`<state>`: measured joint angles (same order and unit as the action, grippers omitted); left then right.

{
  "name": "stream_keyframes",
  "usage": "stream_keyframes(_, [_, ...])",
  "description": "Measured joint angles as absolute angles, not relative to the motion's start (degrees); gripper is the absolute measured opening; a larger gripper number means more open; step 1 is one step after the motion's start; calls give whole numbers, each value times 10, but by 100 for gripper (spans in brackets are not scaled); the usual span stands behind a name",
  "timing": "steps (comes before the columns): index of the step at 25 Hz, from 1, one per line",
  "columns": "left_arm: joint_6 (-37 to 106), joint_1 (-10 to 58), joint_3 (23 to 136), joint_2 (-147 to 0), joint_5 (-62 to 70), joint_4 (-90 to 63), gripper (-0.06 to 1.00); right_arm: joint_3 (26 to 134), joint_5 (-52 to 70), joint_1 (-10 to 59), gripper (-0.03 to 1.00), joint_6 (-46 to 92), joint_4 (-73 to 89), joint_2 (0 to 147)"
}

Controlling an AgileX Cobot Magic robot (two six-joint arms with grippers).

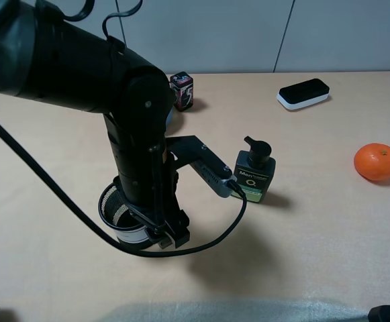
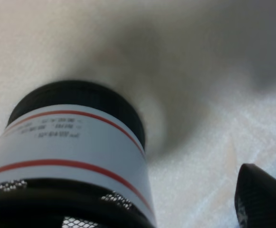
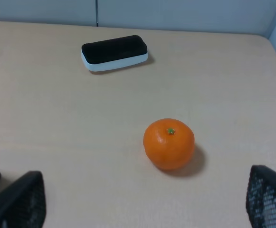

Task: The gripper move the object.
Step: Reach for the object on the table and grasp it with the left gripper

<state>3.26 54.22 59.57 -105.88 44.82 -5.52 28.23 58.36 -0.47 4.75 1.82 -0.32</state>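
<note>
Lower left of the high view, the left gripper stood against the pen cup — its grip impossible to tell; the right gripper was spread wide.

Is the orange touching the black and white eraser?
No, the orange lies well apart from the eraser, with a wide gap between them.

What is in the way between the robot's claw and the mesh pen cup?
Nothing visible. The left gripper hangs right beside the pen cup, and the wrist view shows only bare table between the cup and one finger. The pump bottle stands off to the side.
</note>
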Motion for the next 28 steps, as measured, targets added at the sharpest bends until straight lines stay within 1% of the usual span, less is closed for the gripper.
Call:
stream_keyframes(19, [32,542,596,-1100,445,-57,72,282,584,-5,64,47,18,-3])
stream_keyframes(21, [32,542,596,-1100,445,-57,68,282,584,-5,64,47,18,-3])
stream_keyframes(28, [32,542,596,-1100,445,-58,49,282,584,-5,64,47,18,-3])
